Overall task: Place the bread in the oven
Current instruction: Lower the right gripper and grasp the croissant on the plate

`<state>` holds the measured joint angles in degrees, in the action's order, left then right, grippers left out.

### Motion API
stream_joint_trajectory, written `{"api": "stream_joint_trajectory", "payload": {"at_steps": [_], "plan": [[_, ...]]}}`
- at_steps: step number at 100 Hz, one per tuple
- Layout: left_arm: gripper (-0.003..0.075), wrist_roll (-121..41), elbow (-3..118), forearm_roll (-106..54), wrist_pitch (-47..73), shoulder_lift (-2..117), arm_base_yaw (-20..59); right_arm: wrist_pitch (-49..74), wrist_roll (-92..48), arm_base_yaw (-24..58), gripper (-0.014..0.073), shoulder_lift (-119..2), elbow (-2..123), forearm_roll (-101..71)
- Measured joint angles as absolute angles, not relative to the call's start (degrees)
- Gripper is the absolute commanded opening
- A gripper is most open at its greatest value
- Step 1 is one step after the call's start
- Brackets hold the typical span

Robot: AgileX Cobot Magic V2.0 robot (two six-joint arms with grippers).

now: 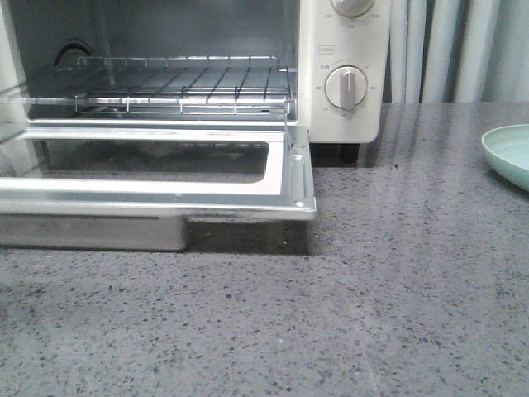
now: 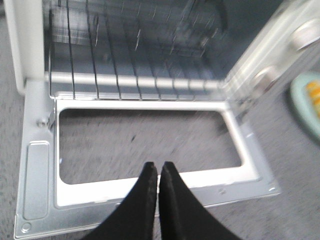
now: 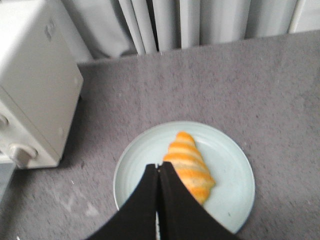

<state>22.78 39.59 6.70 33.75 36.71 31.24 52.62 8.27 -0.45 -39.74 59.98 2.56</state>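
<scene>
The cream-white oven [image 1: 343, 74] stands at the back left with its glass door [image 1: 165, 186] folded down flat and its wire rack [image 1: 173, 83] bare. The oven also shows in the left wrist view [image 2: 135, 80] and the right wrist view [image 3: 35, 90]. The bread [image 3: 189, 165], an orange croissant with cream stripes, lies on a pale green plate [image 3: 225, 200]; a blurred bit of it shows in the left wrist view [image 2: 314, 95]. My left gripper [image 2: 158, 166] is shut and empty above the door's front edge. My right gripper [image 3: 159, 165] is shut and empty above the plate, beside the bread.
The plate's rim [image 1: 508, 153] shows at the right edge of the grey speckled counter [image 1: 331, 314]. Grey curtains [image 3: 200, 22] hang behind. A metal tray [image 1: 91, 231] sits under the open door. Round dials [image 1: 345, 87] are on the oven's right panel.
</scene>
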Motion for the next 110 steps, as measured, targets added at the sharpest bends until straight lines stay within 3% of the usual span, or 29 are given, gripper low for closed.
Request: {"api": "stream_joint_trajectory", "payload": {"at_steps": [9, 26, 32, 73, 100, 104, 110], "plan": [[-0.0021, 22.78, 39.62, 6.87, 33.75, 30.26, 31.24, 55.04, 7.15, -0.45, 0.0066, -41.49, 59.98, 2.66], [-0.0021, 22.78, 39.62, 7.91, 33.75, 21.91, 31.24, 58.7, 6.79, -0.45, 0.0436, -46.69, 59.98, 2.66], [-0.0021, 22.78, 39.62, 8.28, 33.75, 20.37, 31.24, 59.12, 6.69, -0.45, 0.0489, -48.98, 59.98, 2.66], [-0.0021, 22.78, 39.57, 9.71, 37.05, 18.58, 31.24, 56.02, 6.56, -0.45, 0.0412, -70.84, 59.98, 3.38], [-0.0021, 22.78, 39.48, 9.71, 37.15, 18.58, 31.24, 55.16, 6.34, -0.45, 0.041, -79.31, 59.98, 4.66], [-0.0021, 22.78, 39.48, 9.71, 37.15, 18.58, 31.24, 55.16, 6.34, -0.45, 0.0388, -79.99, 59.98, 4.76], [-0.0021, 22.78, 39.48, 9.71, 37.15, 18.58, 31.24, 55.4, 6.34, -0.45, 0.0283, -80.9, 60.12, 4.99]]}}
